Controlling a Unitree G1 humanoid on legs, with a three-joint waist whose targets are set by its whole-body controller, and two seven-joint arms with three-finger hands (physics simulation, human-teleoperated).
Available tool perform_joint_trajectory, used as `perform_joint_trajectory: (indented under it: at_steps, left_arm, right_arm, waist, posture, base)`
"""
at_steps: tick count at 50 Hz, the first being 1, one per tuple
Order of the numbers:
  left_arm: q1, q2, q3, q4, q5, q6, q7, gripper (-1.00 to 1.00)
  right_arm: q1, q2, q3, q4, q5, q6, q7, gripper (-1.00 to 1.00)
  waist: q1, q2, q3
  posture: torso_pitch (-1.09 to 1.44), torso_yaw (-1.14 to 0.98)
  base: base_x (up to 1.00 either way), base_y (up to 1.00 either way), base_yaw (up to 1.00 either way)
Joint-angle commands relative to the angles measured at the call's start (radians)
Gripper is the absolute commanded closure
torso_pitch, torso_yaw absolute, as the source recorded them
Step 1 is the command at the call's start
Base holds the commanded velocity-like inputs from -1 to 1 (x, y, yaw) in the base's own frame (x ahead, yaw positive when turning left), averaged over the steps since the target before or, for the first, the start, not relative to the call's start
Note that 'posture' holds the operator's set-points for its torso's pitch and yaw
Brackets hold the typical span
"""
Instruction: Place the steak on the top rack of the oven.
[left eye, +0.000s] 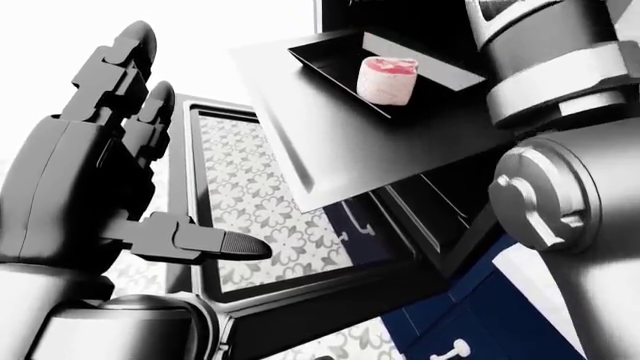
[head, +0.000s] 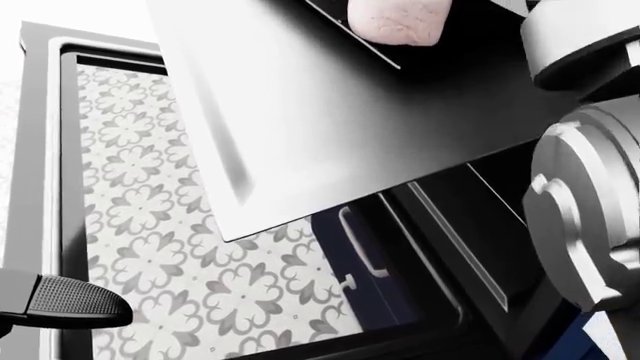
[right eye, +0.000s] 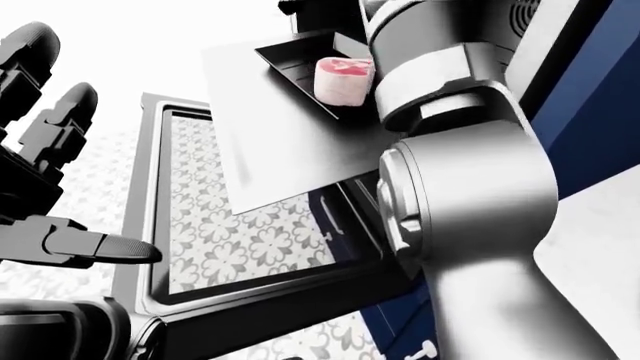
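Observation:
The steak (left eye: 388, 75), a pink round cut with a red top, lies on a black tray (left eye: 330, 64) at the top of the left-eye view. No finger touches it. The tray rests on a wide grey sheet (left eye: 340, 157) that juts out of the dark oven over the lowered oven door (left eye: 190, 225). The head view catches only the steak's lower edge (head: 395, 22). My left hand (left eye: 175, 150) is open at the left with fingers spread, apart from the oven. My right arm (left eye: 545, 202) rises along the right edge; its hand is out of sight.
The door's glass pane (left eye: 265, 202) shows a grey flower-patterned floor through it. Blue cabinet fronts with white handles (left eye: 450, 349) stand at the lower right. My right arm (right eye: 460, 180) fills much of the right-eye view.

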Motion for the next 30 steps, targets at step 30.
perform_joint_trajectory:
  at_steps: [30]
  left_arm:
    - [-0.042,0.006,0.057,-0.004,-0.031,-0.046,0.001,-1.0]
  right_arm:
    - [0.198,-0.207,0.189,-1.682,-0.443,1.342,0.939,-1.0]
  waist:
    - [0.014,-0.012,0.01]
  posture:
    - [0.0,0.57]
  base:
    - [0.0,0.0,0.0]
